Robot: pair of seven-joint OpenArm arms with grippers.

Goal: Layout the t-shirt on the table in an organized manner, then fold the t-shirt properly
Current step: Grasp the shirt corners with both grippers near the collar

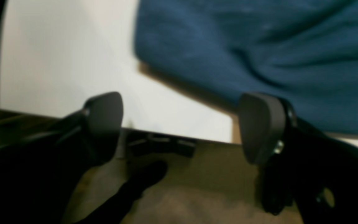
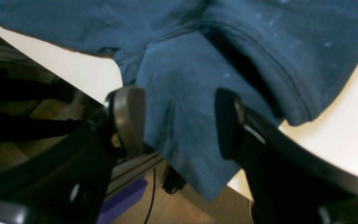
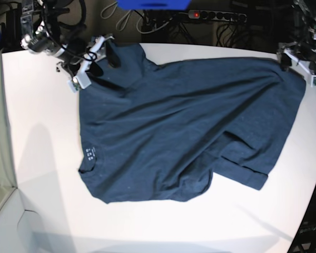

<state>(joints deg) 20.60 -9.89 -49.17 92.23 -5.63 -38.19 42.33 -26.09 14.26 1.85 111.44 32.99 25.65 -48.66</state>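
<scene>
The t-shirt [image 3: 184, 132] is lying spread across the table [image 3: 42, 158], its white neck label [image 3: 90, 153] at nine o'clock. The right gripper [image 2: 179, 121] is sitting at the shirt's eleven o'clock corner, jaws apart with a flap of cloth between them. The left gripper [image 1: 182, 124] is sitting at two o'clock, jaws wide apart, gripping nothing.

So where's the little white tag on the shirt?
Find the big white table and the dark blue t-shirt spread across it. Look along the shirt's left edge in the base view, at the neck opening: the small white printed label is the only white mark on the cloth.
</scene>
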